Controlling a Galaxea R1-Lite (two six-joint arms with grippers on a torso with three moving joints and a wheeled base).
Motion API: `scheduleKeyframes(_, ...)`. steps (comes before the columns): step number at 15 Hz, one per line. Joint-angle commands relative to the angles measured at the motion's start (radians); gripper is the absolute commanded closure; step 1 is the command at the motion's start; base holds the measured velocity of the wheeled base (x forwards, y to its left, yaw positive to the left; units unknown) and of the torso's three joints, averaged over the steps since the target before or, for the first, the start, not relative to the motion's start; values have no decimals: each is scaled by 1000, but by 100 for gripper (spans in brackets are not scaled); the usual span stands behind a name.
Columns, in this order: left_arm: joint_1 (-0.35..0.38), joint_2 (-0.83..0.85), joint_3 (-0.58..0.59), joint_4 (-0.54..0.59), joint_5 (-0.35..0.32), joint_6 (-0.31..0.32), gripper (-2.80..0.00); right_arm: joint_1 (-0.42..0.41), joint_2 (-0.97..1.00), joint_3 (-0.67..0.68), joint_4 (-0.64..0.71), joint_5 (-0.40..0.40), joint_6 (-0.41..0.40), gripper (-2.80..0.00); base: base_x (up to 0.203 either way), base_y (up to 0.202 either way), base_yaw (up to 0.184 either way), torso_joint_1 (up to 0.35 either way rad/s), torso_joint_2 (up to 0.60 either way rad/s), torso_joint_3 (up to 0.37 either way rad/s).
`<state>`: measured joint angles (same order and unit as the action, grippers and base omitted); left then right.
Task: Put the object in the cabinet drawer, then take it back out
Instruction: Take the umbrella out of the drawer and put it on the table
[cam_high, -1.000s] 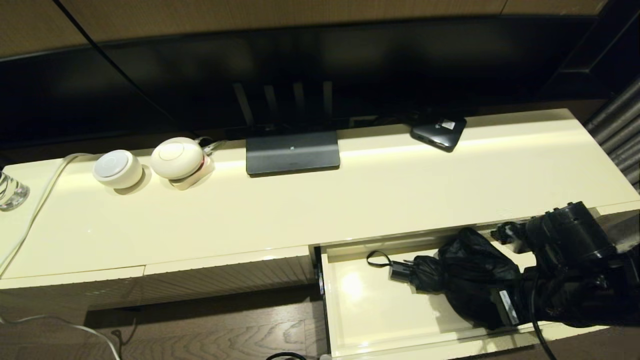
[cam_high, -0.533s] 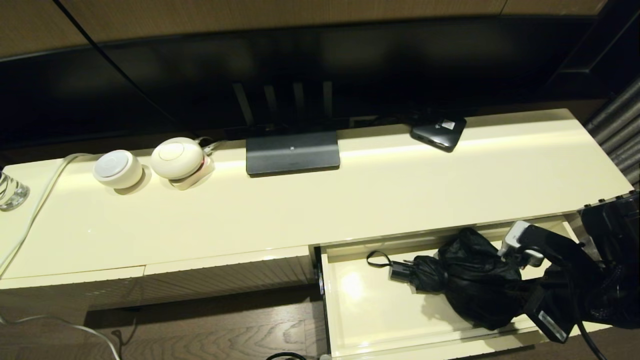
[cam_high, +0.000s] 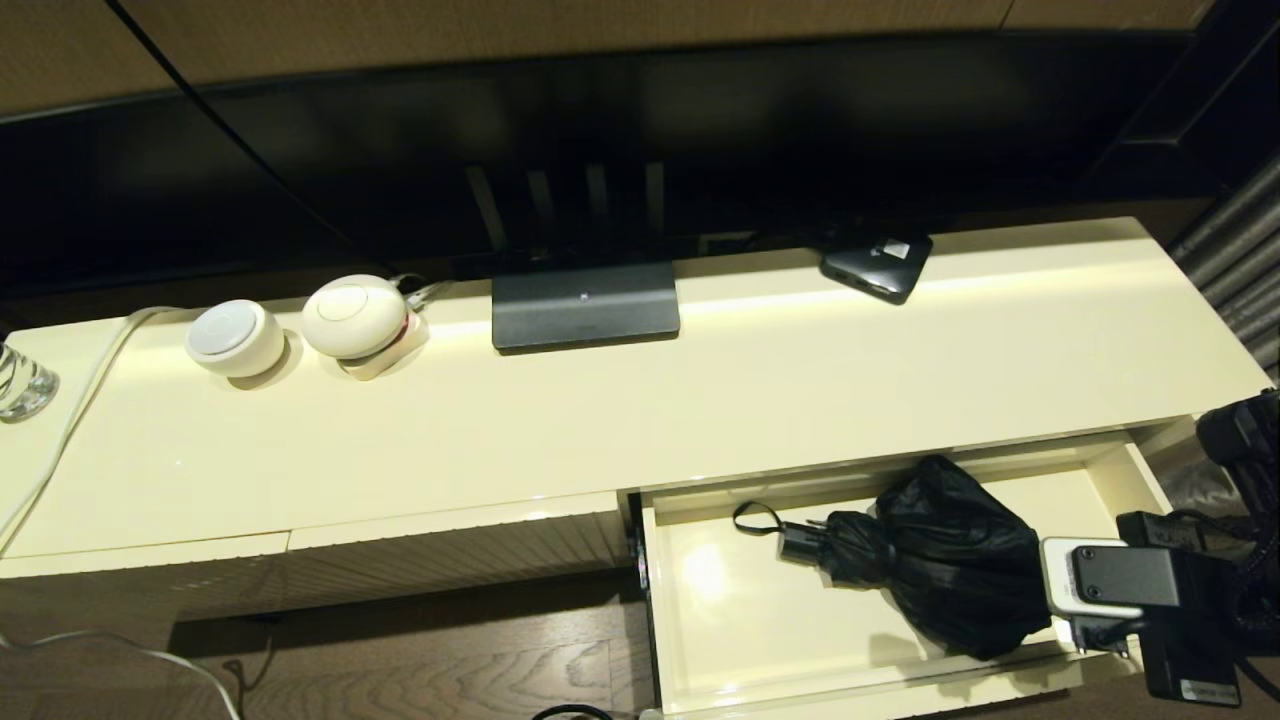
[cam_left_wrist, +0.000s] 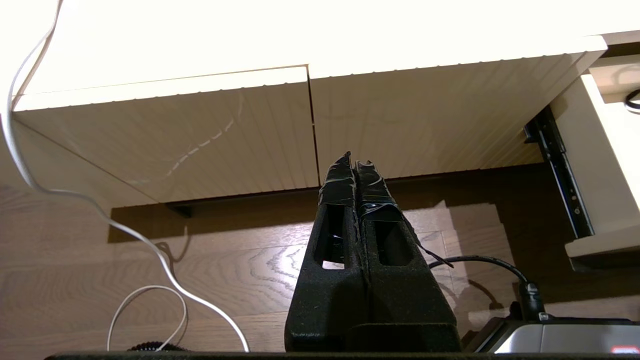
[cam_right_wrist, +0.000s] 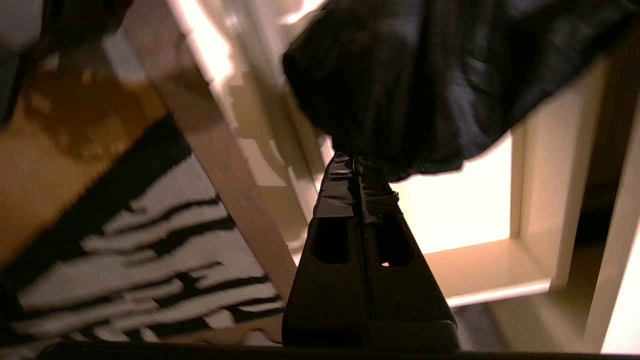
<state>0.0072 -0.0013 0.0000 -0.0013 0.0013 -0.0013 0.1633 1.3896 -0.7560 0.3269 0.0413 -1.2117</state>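
Black umbrella (cam_right_wrist: 425, 75) in drawer (cam_high: 720, 620), beyond right gripper (cam_right_wrist: 356, 162) fingertips.

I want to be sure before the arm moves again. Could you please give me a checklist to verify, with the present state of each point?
1. Glossy cream drawer pulled open: ok.
2. Black folding umbrella lying inside the drawer: ok.
3. Umbrella free of any grip: ok.
4. Right gripper open for grasping: not ok, fingers shut, tips beside the fabric.
5. Left gripper parked low before the ribbed cream panel: ok.
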Motion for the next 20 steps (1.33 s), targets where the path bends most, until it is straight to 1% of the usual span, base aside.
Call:
scheduleKeyframes(1, 0, 0, 3, 1, 0, 0, 0, -45, 40, -16, 38, 23, -170, 0, 0, 0, 0, 0, 0, 0)
scheduleKeyframes(3, 0, 1, 3, 0, 0, 0, 0, -76, 61, -18, 44, 43, -281, 0, 0, 0, 0, 0, 0, 0)
scheduleKeyframes(4, 0, 1, 3, 0, 0, 0, 0, -83, 76, -21, 43, 46, -310, 0, 0, 0, 0, 0, 0, 0)
scheduleKeyframes(6, 0, 0, 3, 0, 0, 0, 0, -84, 93, -38, 45, 55, -337, 0, 0, 0, 0, 0, 0, 0)
scheduleKeyframes(7, 0, 1, 3, 1, 0, 0, 0, -85, 108, -52, 46, 79, -366, 0, 0, 0, 0, 0, 0, 0)
scheduleKeyframes(8, 0, 1, 3, 1, 0, 0, 0, -85, 111, -55, 46, 83, -373, -280, 0, 0, 0, 0, 0, 0)
scheduleKeyframes(10, 0, 1, 3, 0, 0, 0, 0, -85, 135, -77, 49, 88, -396, -280, 0, 0, 0, 0, 0, 0)
scheduleKeyframes(15, 0, 1, 3, 0, 0, 0, 0, -84, 141, -85, 47, 84, -401, -280, 0, 0, 0, 0, 0, 0)
scheduleKeyframes(17, 0, 1, 3, 1, 0, 0, 0, -85, 163, -91, 47, 81, -432, -280, 0, 0, 0, 0, 0, 0)
scheduleKeyframes(20, 0, 1, 3, 0, 0, 0, 0, -87, 198, -115, 48, 78, -441, -280, 0, 0, 0, 0, 0, 0)
